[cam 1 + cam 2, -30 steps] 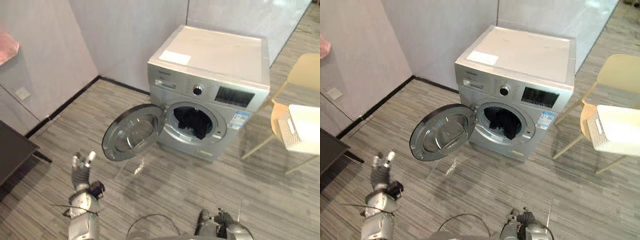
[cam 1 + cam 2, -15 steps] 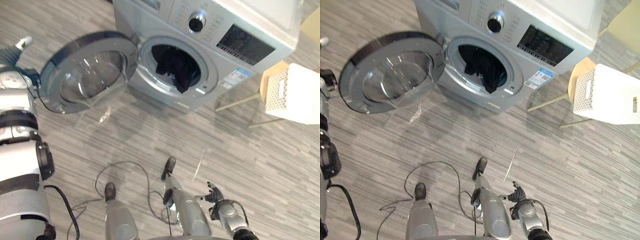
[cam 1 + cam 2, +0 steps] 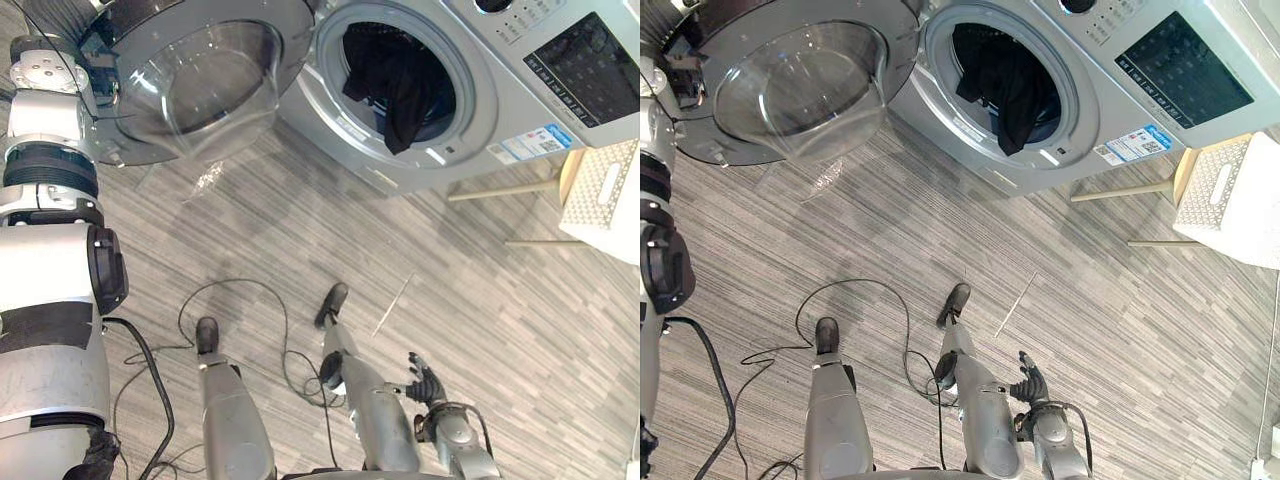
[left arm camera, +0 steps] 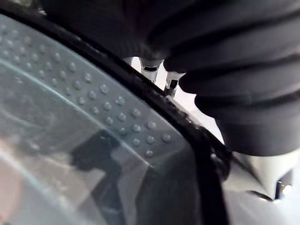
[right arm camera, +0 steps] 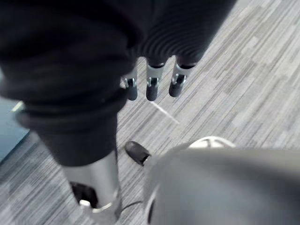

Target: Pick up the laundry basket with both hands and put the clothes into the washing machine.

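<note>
at far right the laundry basket [image 3: 603, 192] sits unheld; dark clothes [image 3: 392, 72] already hang in the washing machine [image 3: 490, 125]. right robot hand [image 3: 424, 381] spread, empty; left robot hand [image 4: 206, 56]: cannot tell.

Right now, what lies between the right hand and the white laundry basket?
Bare striped floor runs from the right hand to the laundry basket, crossed only by the chair's pale legs. Both eye views show it.

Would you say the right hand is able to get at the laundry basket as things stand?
Probably not yet: the right hand hangs open low over the floor, while the laundry basket sits on a chair well away beside the washing machine.
</note>
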`<state>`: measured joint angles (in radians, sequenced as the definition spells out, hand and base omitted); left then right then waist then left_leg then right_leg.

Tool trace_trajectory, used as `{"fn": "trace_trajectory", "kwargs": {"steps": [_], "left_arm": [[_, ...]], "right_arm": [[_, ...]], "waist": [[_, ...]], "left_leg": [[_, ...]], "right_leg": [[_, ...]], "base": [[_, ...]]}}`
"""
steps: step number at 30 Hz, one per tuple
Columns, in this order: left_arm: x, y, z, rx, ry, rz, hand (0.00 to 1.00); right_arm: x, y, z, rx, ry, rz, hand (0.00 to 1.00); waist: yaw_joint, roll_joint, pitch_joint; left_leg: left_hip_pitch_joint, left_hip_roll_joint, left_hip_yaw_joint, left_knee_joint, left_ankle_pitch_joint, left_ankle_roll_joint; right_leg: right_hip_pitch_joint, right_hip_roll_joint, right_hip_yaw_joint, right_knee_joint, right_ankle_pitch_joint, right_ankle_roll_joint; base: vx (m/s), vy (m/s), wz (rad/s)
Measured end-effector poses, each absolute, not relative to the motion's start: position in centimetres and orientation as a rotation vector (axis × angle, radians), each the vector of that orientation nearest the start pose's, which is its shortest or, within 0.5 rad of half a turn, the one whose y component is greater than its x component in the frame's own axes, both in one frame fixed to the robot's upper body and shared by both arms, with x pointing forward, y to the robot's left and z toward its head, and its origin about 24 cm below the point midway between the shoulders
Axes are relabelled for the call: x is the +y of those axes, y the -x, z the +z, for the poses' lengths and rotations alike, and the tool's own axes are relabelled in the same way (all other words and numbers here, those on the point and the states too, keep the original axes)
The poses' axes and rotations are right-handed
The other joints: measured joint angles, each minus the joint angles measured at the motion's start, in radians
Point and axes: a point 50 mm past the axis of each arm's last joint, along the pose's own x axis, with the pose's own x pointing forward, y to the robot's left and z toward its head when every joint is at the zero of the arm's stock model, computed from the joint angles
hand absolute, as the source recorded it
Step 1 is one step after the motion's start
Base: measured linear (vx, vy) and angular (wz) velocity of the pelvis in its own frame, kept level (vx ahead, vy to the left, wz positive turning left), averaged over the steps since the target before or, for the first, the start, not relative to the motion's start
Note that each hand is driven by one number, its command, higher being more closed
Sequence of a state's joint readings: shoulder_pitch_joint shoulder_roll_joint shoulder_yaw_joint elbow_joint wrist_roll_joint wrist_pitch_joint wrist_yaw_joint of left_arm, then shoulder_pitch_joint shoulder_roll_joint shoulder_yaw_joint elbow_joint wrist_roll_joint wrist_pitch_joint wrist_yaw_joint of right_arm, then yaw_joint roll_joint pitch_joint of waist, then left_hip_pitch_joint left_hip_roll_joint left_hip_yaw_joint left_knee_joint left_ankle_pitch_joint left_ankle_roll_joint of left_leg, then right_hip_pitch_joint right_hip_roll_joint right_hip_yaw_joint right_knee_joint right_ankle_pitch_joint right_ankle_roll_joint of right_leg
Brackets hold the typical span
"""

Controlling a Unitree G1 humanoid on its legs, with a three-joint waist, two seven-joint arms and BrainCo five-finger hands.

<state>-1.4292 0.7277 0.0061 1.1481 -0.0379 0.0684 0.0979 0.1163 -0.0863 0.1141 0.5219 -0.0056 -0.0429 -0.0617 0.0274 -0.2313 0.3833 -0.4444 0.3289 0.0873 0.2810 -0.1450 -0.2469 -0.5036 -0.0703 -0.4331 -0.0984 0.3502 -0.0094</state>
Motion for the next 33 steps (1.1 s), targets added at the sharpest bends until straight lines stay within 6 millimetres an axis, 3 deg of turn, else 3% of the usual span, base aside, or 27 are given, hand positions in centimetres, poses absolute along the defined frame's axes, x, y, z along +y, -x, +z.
{"fn": "trace_trajectory", "kwargs": {"steps": [6, 8, 11, 13, 15, 16, 17, 18, 19, 21, 22, 23, 25, 27, 30, 33], "left_arm": [[30.4, -39.0, 32.4, -0.245, -0.332, 0.465, 0.0], [30.1, -39.4, 30.7, -0.207, -0.317, 0.432, 0.0], [27.9, -40.6, 26.2, -0.119, -0.299, 0.325, 0.0], [24.8, -41.3, 20.7, -0.013, -0.305, 0.177, 0.0], [21.9, -41.1, 16.5, 0.064, -0.288, 0.056, 0.0], [19.0, -40.4, 12.8, 0.124, -0.295, -0.055, 0.0], [16.7, -39.4, 9.9, 0.167, -0.31, -0.136, 0.0], [14.6, -37.9, 6.9, 0.21, -0.261, -0.192, 0.0], [13.5, -37.1, 5.7, 0.235, -0.261, -0.243, 0.0], [6.2, -32.0, 0.5, 0.342, -0.308, -0.606, 0.0], [4.2, -30.4, -0.5, 0.37, -0.286, -0.695, 0.0], [0.2, -27.3, -1.8, 0.422, -0.245, -0.864, 0.0], [-4.0, -24.6, -1.5, 0.417, -0.164, -1.015, 0.0], [-6.4, -24.0, 0.5, 0.315, -0.152, -1.091, 0.0], [-6.1, -24.2, 0.4, 0.278, -0.222, -1.086, 0.0], [-4.2, -24.3, -1.1, 0.301, -0.315, -1.055, 0.0]], "right_arm": [[-14.8, -19.1, -7.7, 0.496, 0.122, 0.059, 0.0], [-14.7, -18.8, -8.0, 0.514, 0.121, 0.07, 0.0], [-14.8, -17.7, -8.7, 0.554, 0.123, 0.077, 0.0], [-14.8, -17.0, -9.6, 0.612, 0.161, 0.096, 0.0], [-14.8, -16.4, -10.3, 0.656, 0.185, 0.111, 0.0], [-14.8, -15.9, -10.9, 0.691, 0.2, 0.125, 0.0], [-14.9, -15.5, -11.4, 0.725, 0.213, 0.133, 0.0], [-15.1, -15.4, -12.0, 0.766, 0.247, 0.147, 0.0], [-15.2, -15.4, -12.3, 0.787, 0.258, 0.152, 0.0], [-15.8, -14.8, -13.5, 0.881, 0.332, 0.192, 0.0], [-15.9, -14.7, -13.8, 0.902, 0.352, 0.209, 0.0], [-16.1, -14.8, -14.0, 0.925, 0.376, 0.23, 0.0], [-16.1, -15.9, -13.7, 0.906, 0.41, 0.244, 0.0], [-16.2, -16.9, -13.3, 0.877, 0.43, 0.245, 0.0], [-16.6, -16.7, -13.4, 0.89, 0.445, 0.238, 0.0], [-17.3, -15.5, -14.1, 0.947, 0.437, 0.214, 0.0]], "waist": [[0.005, -0.004, -0.025], [0.004, -0.004, -0.064], [0.013, -0.001, -0.122], [0.014, 0.011, -0.161], [0.013, 0.02, -0.183], [0.004, 0.024, -0.2], [-0.013, 0.031, -0.214], [-0.019, 0.044, -0.232], [-0.019, 0.056, -0.239], [-0.025, 0.119, -0.27], [-0.028, 0.136, -0.275], [-0.043, 0.168, -0.29], [-0.079, 0.199, -0.299], [-0.102, 0.223, -0.313], [-0.101, 0.24, -0.323], [-0.102, 0.258, -0.331]], "left_leg": [[-0.004, 0.004, 0.018, 0.001, 0.0, -0.001], [-0.019, 0.006, 0.019, 0.002, 0.002, 0.002], [-0.016, 0.005, 0.014, 0.002, 0.009, 0.004], [0.014, -0.001, 0.001, -0.002, 0.013, 0.009], [0.044, -0.008, 0.0, -0.005, 0.014, 0.011], [0.076, -0.026, 0.005, -0.014, 0.014, 0.014], [0.1, -0.045, 0.012, -0.029, 0.015, 0.017], [0.134, -0.06, 0.026, -0.047, 0.018, 0.023], [0.152, -0.064, 0.034, -0.058, 0.019, 0.024], [0.225, -0.081, 0.07, -0.101, 0.017, 0.028], [0.253, -0.084, 0.081, -0.111, 0.015, 0.03], [0.297, -0.085, 0.106, -0.119, 0.011, 0.036], [0.366, -0.088, 0.152, -0.143, 0.004, 0.037], [0.43, -0.082, 0.193, -0.148, -0.014, 0.038], [0.464, -0.079, 0.199, -0.163, -0.015, 0.038], [0.489, -0.083, 0.191, -0.174, -0.015, 0.039]], "right_leg": [[-0.014, 0.004, 0.024, 0.0, 0.005, -0.002], [-0.029, 0.006, 0.024, 0.0, 0.005, -0.002], [-0.021, 0.004, 0.023, 0.0, 0.005, -0.002], [0.018, -0.003, 0.021, 0.0, 0.004, 0.0], [0.052, -0.011, 0.022, 0.0, -0.005, 0.01], [0.087, -0.03, 0.026, 0.0, -0.043, 0.046], [0.114, -0.05, 0.036, 0.0, -0.085, 0.044], [0.129, -0.056, 0.053, 0.004, -0.094, 0.05], [0.133, -0.058, 0.061, 0.005, -0.096, 0.052], [0.159, -0.068, 0.097, 0.012, -0.106, 0.066], [0.172, -0.068, 0.107, 0.015, -0.109, 0.07], [0.191, -0.066, 0.132, 0.032, -0.116, 0.07], [0.222, -0.063, 0.165, 0.045, -0.126, 0.078], [0.255, -0.047, 0.197, 0.042, -0.128, 0.079], [0.285, -0.036, 0.198, 0.033, -0.13, 0.079], [0.322, -0.037, 0.189, 0.01, -0.128, 0.081]], "base": [[-0.06, 0.047, -0.08], [-0.05, 0.013, -0.04], [-0.05, 0.033, 0.09], [-0.06, 0.09, 0.24], [-0.04, 0.084, 0.27], [-0.04, 0.092, 0.42], [-0.03, 0.108, 0.29], [-0.01, 0.082, 0.07], [-0.02, 0.082, -0.23], [0.01, 0.075, -0.34], [0.07, 0.096, -0.45], [0.06, 0.088, -0.51], [0.06, 0.083, -0.61], [0.04, 0.031, -0.53], [0.01, -0.006, -0.06], [0.02, -0.001, 0.1]]}}
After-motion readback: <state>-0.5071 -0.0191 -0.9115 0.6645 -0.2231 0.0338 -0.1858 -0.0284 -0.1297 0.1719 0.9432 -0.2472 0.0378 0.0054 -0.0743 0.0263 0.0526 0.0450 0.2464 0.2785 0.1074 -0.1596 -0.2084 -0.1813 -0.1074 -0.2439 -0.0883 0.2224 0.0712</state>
